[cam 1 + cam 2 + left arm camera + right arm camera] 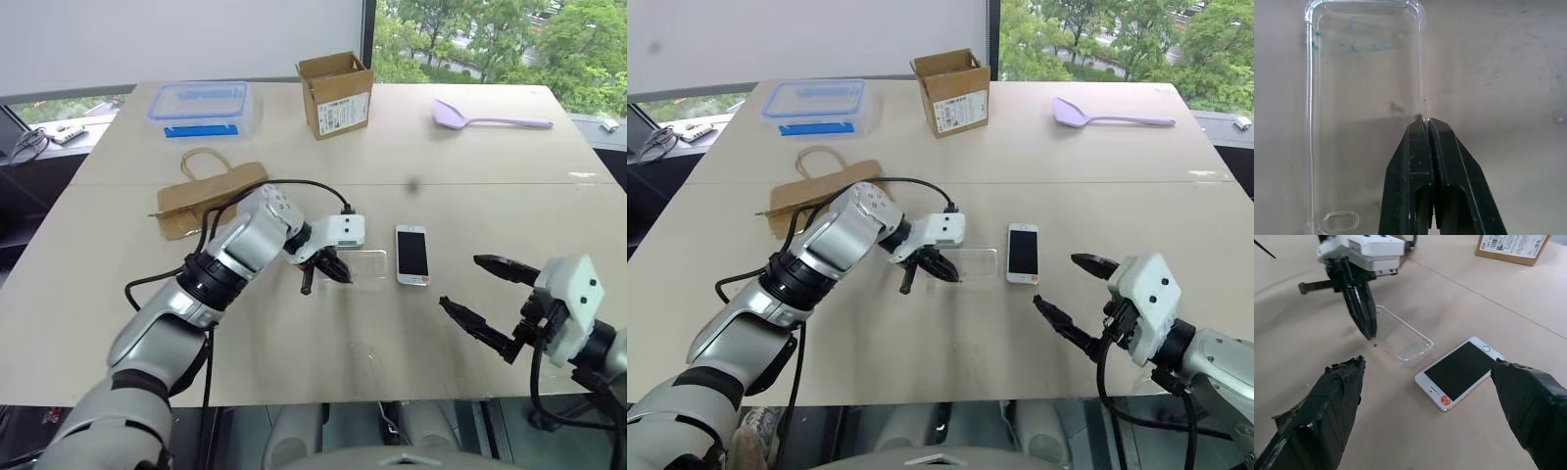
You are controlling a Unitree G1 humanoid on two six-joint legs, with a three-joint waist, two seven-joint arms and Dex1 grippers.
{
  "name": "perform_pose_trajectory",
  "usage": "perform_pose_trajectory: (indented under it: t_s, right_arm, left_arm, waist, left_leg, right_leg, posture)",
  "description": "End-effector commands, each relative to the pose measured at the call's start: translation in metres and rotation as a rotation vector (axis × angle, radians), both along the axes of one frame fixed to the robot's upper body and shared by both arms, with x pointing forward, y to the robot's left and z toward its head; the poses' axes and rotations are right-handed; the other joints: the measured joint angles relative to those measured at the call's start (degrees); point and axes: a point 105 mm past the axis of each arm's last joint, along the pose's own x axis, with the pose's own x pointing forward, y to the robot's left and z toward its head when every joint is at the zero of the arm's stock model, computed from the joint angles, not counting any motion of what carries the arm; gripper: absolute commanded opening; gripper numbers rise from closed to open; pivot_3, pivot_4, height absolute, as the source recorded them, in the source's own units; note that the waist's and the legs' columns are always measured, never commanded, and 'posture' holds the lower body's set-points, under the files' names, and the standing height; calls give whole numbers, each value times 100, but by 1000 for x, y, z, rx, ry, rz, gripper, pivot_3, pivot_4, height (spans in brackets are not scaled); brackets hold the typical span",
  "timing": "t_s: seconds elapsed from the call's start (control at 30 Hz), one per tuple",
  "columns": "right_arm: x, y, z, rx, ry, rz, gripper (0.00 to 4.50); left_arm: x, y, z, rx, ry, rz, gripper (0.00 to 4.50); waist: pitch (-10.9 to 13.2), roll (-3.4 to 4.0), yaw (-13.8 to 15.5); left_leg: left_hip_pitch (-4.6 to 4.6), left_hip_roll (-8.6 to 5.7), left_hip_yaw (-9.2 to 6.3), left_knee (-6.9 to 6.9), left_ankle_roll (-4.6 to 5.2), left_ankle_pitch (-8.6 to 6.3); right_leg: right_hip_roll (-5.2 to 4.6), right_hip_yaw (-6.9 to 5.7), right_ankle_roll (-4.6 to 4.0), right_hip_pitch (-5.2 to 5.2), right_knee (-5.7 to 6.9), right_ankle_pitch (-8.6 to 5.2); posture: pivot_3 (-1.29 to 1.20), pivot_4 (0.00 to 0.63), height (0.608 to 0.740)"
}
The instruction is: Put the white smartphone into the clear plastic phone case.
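The white smartphone (412, 254) lies screen up on the table, its home button away from me. Just to its left the clear plastic phone case (364, 262) lies flat and empty, open side up. My left gripper (336, 273) points down with its fingers shut. In the left wrist view its fingertips (1418, 128) rest at one long edge of the case (1361, 117). I cannot tell whether they pinch the wall. My right gripper (460, 281) hovers wide open to the right of the phone and nearer to me, holding nothing. The phone (1459, 369) shows between its fingers in the right wrist view.
Behind the left arm lies a brown paper bag (201, 201). At the back stand a clear storage box with a blue-rimmed lid (201, 106) and an open cardboard box (336, 93). A lilac spoon (490, 118) lies back right. The table's front edge (392, 399) is close.
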Motion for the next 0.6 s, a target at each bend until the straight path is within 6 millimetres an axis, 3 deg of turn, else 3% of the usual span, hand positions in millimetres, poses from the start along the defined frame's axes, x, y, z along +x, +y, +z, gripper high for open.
perform_pose_trajectory:
  t_s: [0.03,0.13,0.17,0.23,0.27,0.4,0.5,0.6]
  right_arm:
    - [1,6,6,-20,-45,10,4500]
    - [7,10,2,18,12,5,4500]
    - [10,12,0,42,40,0,4500]
    - [20,14,-4,60,67,-37,4500]
    - [25,14,-6,61,76,-58,4500]
    - [34,27,-15,63,102,-88,4500]
    - [42,33,-20,57,103,-124,4500]
    - [57,35,-26,29,102,-213,4500]
  left_arm:
    - [-2,4,4,1,-34,-13,29]
    - [1,-1,7,-19,-48,-14,29]
    - [1,-3,8,-32,-46,-20,273]
    - [-1,-3,10,-45,-39,-37,862]
    - [-1,-3,11,-53,-45,-34,1433]
    - [-3,-5,24,-150,-61,-34,2815]
    - [1,-4,37,-244,-105,10,4313]
    - [-6,2,61,-446,-86,52,4436]
  waist:
    - [-1,1,1]
    - [-1,1,23]
    - [-1,1,26]
    - [1,0,17]
    - [1,0,17]
    - [1,2,-4]
    - [1,2,-8]
    - [1,3,-27]
  left_leg:
    - [2,0,1,0,0,0]
    - [-1,0,-1,1,0,0]
    - [-1,-1,-1,1,0,0]
    - [-3,-1,0,2,0,0]
    - [-2,-1,1,2,0,0]
    - [-3,0,-1,-2,0,0]
    - [-2,1,-3,-10,0,0]
    - [-3,1,3,-11,0,0]
  right_leg:
    - [0,1,-3,0,1,-2]
    - [0,-2,-4,0,0,-2]
    - [-3,-1,-4,0,0,-2]
    - [-3,0,-4,0,-2,-2]
    - [-5,1,-5,0,-2,-2]
    - [-2,0,-6,-4,-1,-2]
    - [-2,0,-6,-6,0,-2]
    - [-2,4,-5,-10,0,-2]
  posture:
    - [0,150,740]
    - [0,150,740]
    - [0,150,740]
    - [0,150,740]
    - [0,150,740]
    - [0,150,740]
    - [0,150,740]
    - [0,150,740]
